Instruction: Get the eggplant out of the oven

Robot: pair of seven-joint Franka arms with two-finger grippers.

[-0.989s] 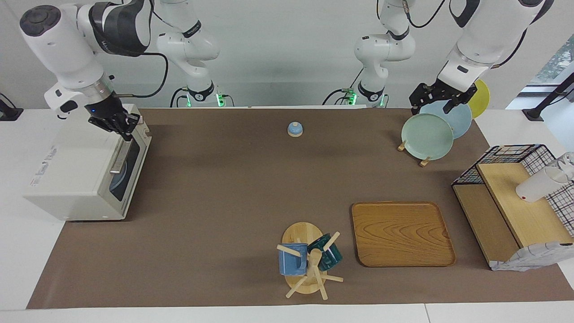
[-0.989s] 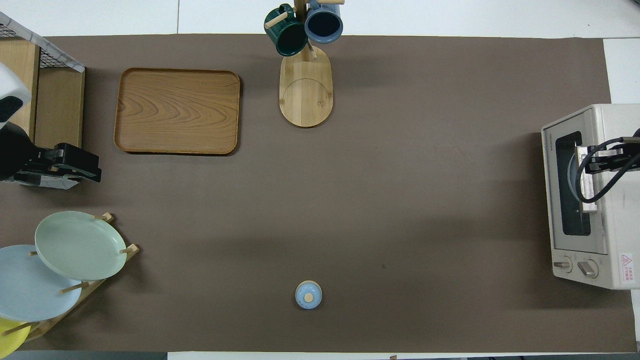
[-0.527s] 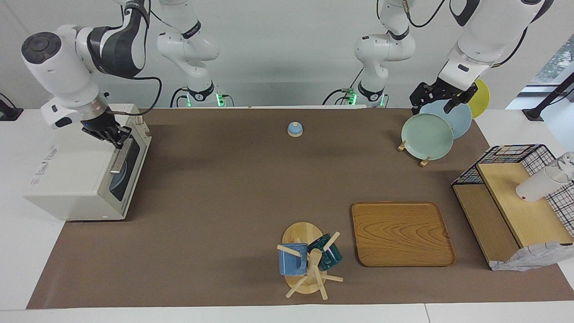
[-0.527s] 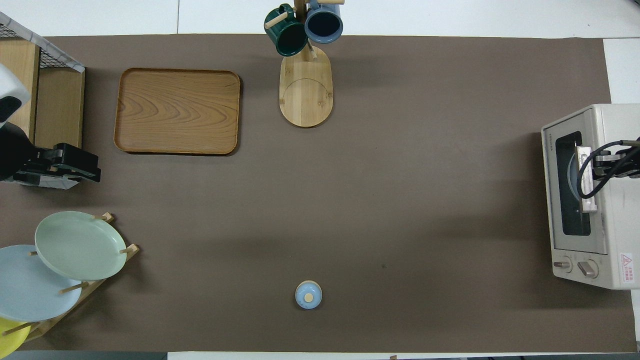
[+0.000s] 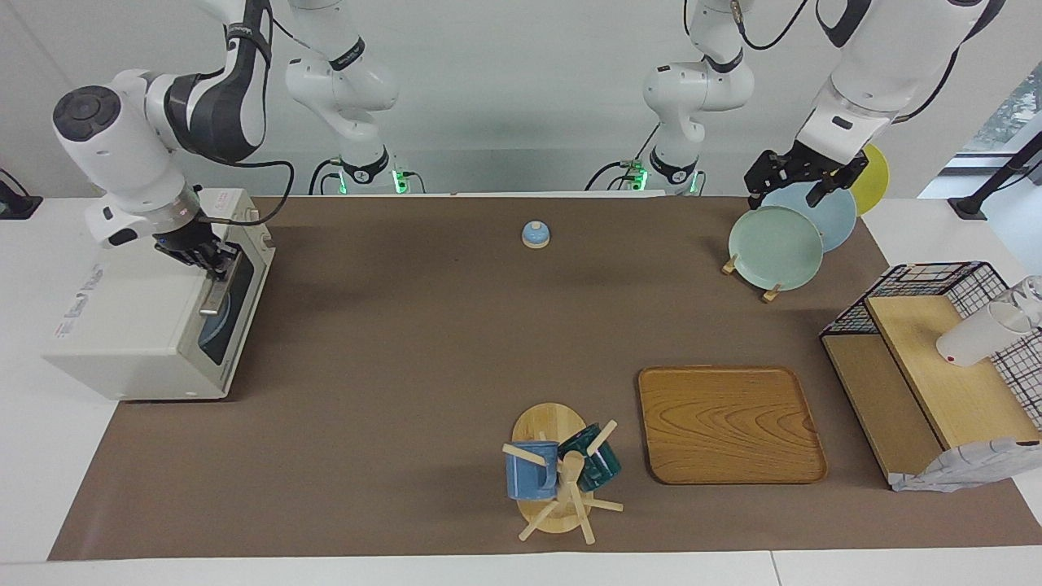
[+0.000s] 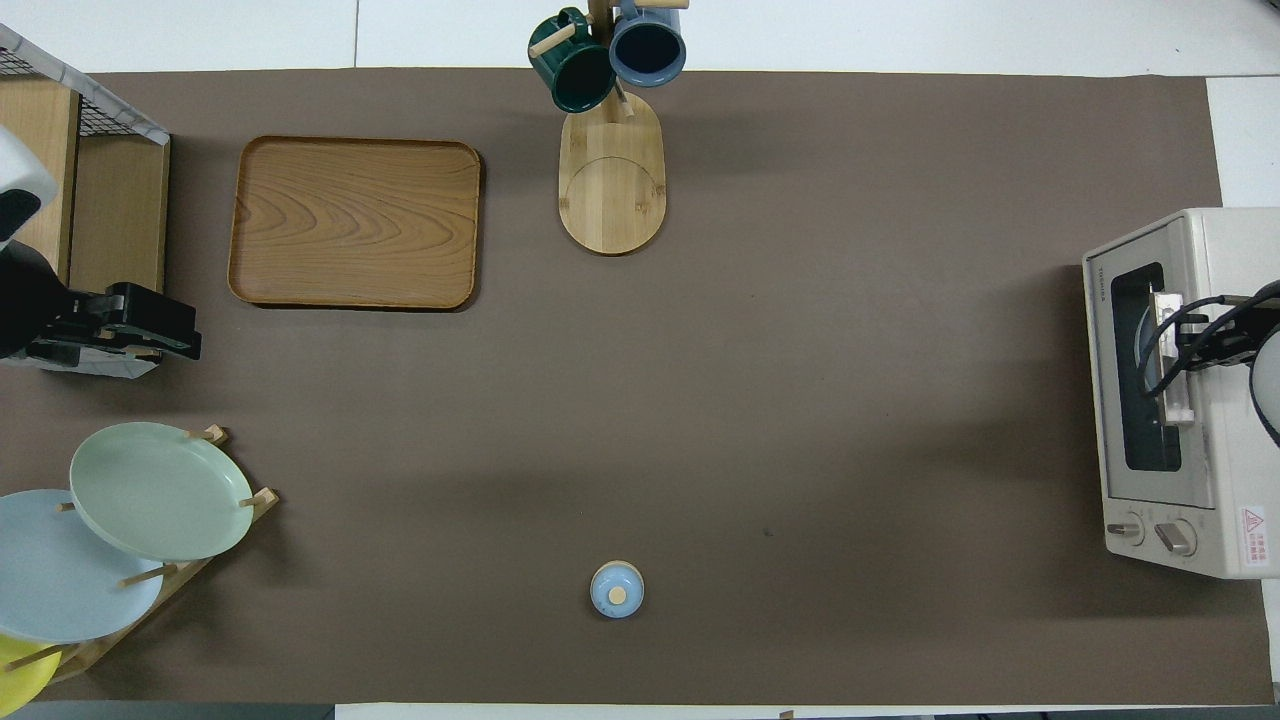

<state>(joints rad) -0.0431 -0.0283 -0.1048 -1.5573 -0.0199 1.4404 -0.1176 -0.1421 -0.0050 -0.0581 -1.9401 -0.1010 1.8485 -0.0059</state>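
Observation:
The white oven point(image 5: 130, 325) stands at the right arm's end of the table with its glass door closed. A blue plate shows dimly through the window; the eggplant is hidden. My right gripper point(image 5: 213, 260) is shut and sits low over the door's top edge, right at the metal bar handle point(image 5: 218, 286). I cannot tell whether it touches the bar. From above, the oven point(image 6: 1225, 430) has the right gripper point(image 6: 1188, 338) over its handle point(image 6: 1168, 372). My left gripper point(image 5: 802, 181) hangs open beside the plate rack, holding nothing, and shows as the left gripper point(image 6: 165, 335) from above.
A rack of plates point(image 5: 775, 247) stands near the left arm's base. A wooden tray point(image 5: 728, 423), a mug tree point(image 5: 558, 472), a black wire basket with wooden shelves point(image 5: 928, 366) and a small blue knobbed lid point(image 5: 535, 234) also sit on the brown mat.
The right arm has swung and brought its shut gripper down from above the oven's top to the door handle. The left arm has barely moved.

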